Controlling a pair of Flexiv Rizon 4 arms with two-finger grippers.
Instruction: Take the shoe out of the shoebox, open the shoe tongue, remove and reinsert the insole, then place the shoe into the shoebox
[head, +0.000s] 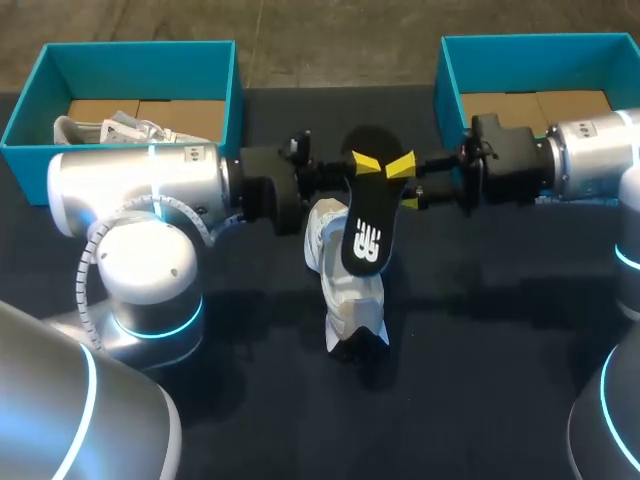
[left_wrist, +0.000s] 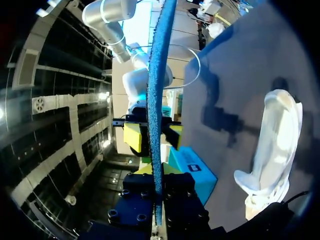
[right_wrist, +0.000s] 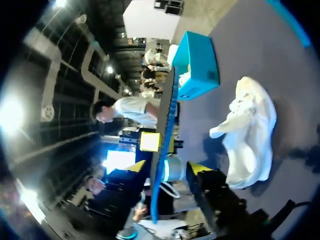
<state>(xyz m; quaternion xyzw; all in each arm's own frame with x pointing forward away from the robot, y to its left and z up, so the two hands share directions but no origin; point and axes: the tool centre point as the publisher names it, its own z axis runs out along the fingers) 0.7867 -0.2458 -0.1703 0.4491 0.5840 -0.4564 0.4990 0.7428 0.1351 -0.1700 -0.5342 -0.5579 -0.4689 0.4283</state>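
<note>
The black insole (head: 365, 215) hangs above the table, held by its top end. Edge-on it shows blue (left_wrist: 157, 100) in the left wrist view, and my left gripper (head: 365, 163) (left_wrist: 157, 172) is shut on it. My right gripper (head: 405, 185) (right_wrist: 167, 167) faces it from the other side, open, with the insole (right_wrist: 165, 125) running between its spread fingers. The white shoe (head: 345, 290) (left_wrist: 272, 145) (right_wrist: 250, 130) lies on the dark table under the insole, outside both boxes.
A teal shoebox (head: 130, 60) (right_wrist: 197, 60) at the back left holds another white shoe (head: 110, 128). A second teal shoebox (head: 540, 50) (left_wrist: 197, 170) stands at the back right, behind my right arm. Dark tabletop (head: 480, 340) lies in front of the shoe.
</note>
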